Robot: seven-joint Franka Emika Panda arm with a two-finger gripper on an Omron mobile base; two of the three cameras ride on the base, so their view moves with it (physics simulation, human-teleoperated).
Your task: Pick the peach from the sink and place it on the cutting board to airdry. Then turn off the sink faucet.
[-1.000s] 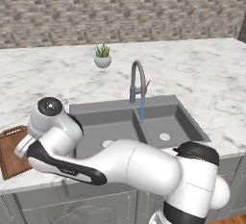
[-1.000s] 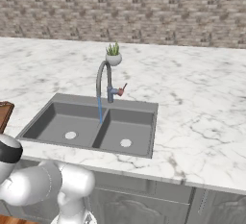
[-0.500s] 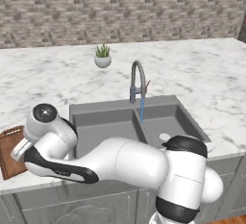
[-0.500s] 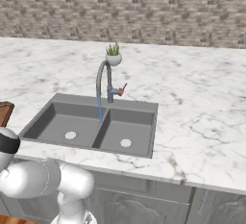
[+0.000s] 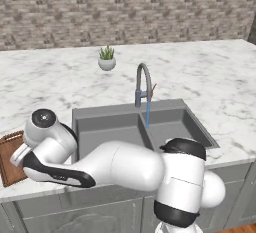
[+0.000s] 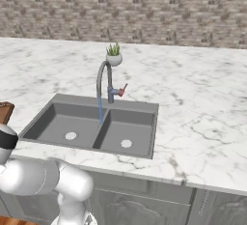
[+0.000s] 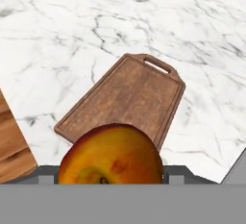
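- The small round orange-red peach with a yellow patch (image 7: 111,155) is sitting right in front of the hand camera, above the white marble table (image 7: 72,35).
- It is hanging over the near end of the reddish-brown wooden cutting board with a handle loop (image 7: 129,98), and I think it is not touching the board yet.
- The pincer seems to be clenching the peach, because the fruit is staying up in the air, but the peach is hiding the finger tips, so I cannot see the grip itself.
- The board is lying flat near the left end of the table's front edge, beside the dark grey double sink (image 5: 135,127).
- A peach is light, soft and easy to bruise, and it is wet and slippery from the sink, I think.
- Holding it gently across its round middle looks best, and putting it down low so it is not rolling off the board.
- Blue water is running from the tall grey gooseneck faucet (image 5: 143,84), so I think turning off its little side lever (image 6: 123,90) is the job left.
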